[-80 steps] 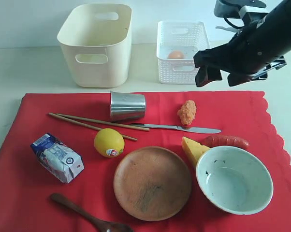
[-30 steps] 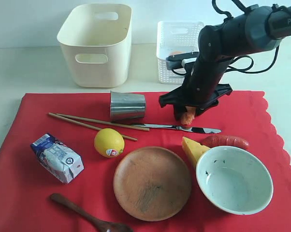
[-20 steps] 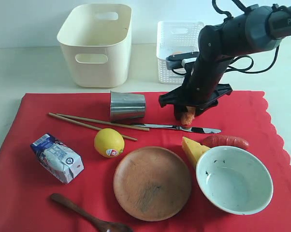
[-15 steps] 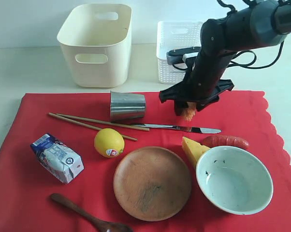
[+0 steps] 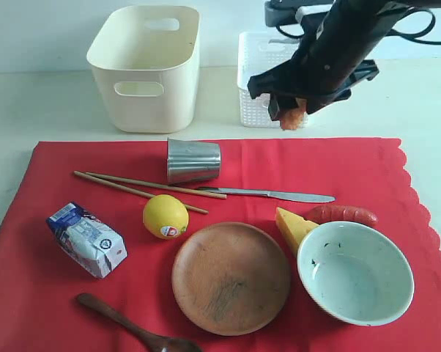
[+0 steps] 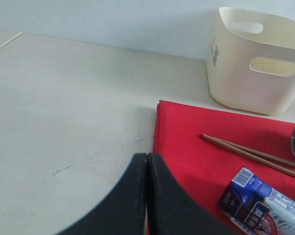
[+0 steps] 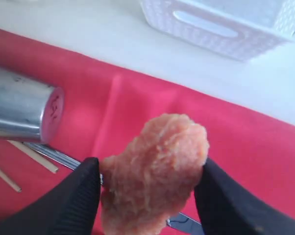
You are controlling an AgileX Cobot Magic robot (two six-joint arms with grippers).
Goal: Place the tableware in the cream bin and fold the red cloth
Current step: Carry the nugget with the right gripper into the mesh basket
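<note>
Though exterior misses it, left gripper [image 6: 146, 159] closed (wrist-seen)

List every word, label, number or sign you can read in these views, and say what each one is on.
No text is sharp enough to quote.
Milk carton: blue and red print, too blurred to read.
Lemon: small round sticker, too small to read.
Cream bin: dark print on its side wall in the left wrist view, too small to read.
</note>
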